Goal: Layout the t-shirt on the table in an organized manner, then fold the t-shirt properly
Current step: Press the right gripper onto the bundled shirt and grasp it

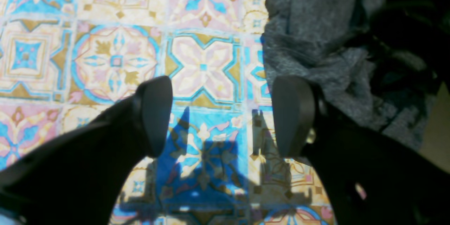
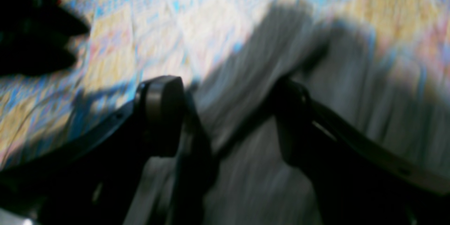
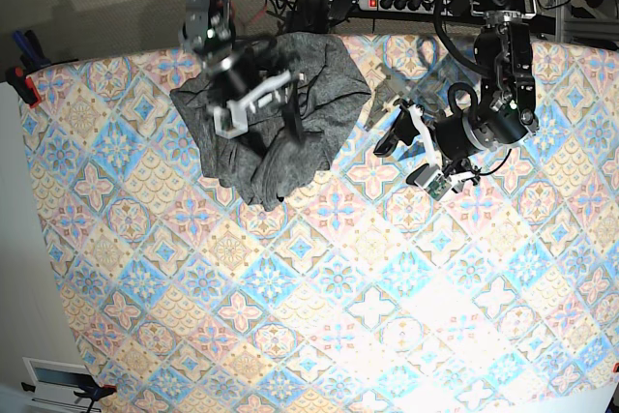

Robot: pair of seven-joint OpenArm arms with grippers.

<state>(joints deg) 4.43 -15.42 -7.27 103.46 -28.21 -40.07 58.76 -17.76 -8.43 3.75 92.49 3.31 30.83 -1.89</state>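
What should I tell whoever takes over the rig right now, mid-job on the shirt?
Left gripper: open, empty, over bare table, beside the t-shirt.
Right gripper: jaws apart over the shirt; that view is blurred, so I can't tell if cloth is caught between them.
Shirt: crumpled heap near the table's far edge, under the right arm.
Done: nothing laid out yet.
Left: spread the shirt flat, straighten the sleeves, then fold.
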